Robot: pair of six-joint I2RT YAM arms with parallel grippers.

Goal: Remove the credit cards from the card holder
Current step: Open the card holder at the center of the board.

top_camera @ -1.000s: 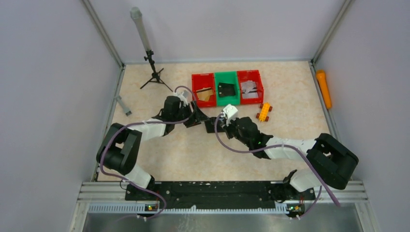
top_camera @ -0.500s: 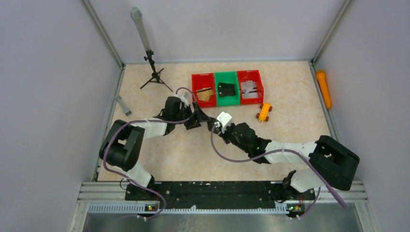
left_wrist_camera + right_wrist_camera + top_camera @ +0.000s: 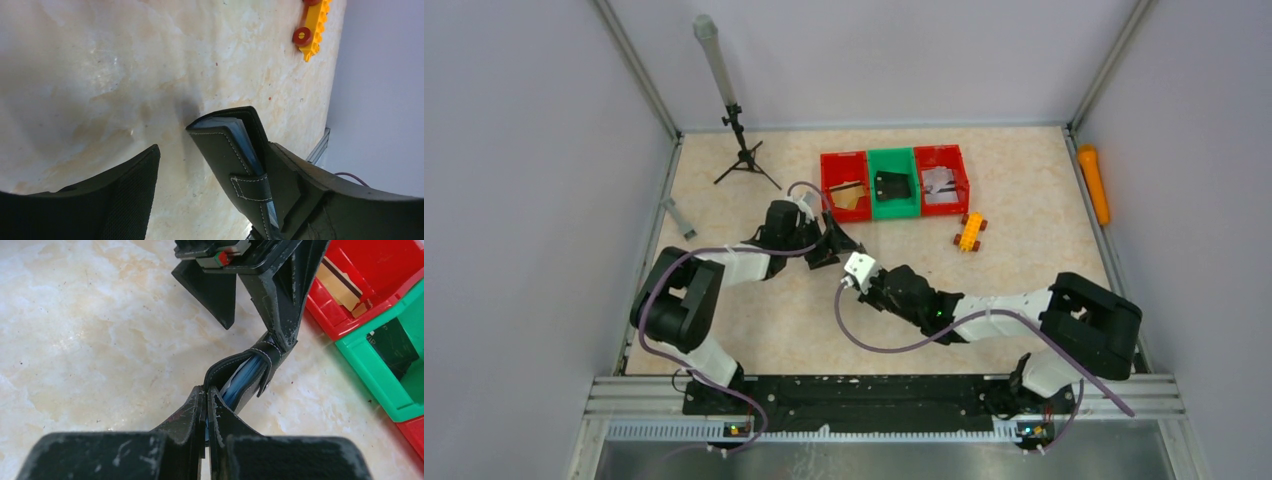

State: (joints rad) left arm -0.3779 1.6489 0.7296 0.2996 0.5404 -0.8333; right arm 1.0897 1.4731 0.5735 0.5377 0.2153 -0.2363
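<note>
The black card holder (image 3: 266, 360) hangs on edge between my two grippers, its tab (image 3: 264, 382) loose and blue card edges (image 3: 240, 377) showing inside. My right gripper (image 3: 206, 390) is shut on the near edge of the card holder. My left gripper (image 3: 256, 338) is open. One of its fingers (image 3: 285, 300) touches the holder's far end and the other finger (image 3: 210, 290) stands apart. In the left wrist view the card holder (image 3: 230, 155) leans on the right finger (image 3: 320, 200), with a wide gap to the left finger (image 3: 120, 195). In the top view the holder (image 3: 838, 256) is mostly hidden between the grippers.
Three bins stand behind: a red one (image 3: 826, 190) with a tan card (image 3: 340, 280), a green one (image 3: 893, 212) with flat black cards (image 3: 891, 185), and a red one (image 3: 965, 180). A yellow toy (image 3: 969, 232), an orange cylinder (image 3: 1093, 183) and a tripod (image 3: 742, 150) are nearby.
My right gripper has moved left and toward the near edge, still shut on the card holder. The left arm has barely moved.
</note>
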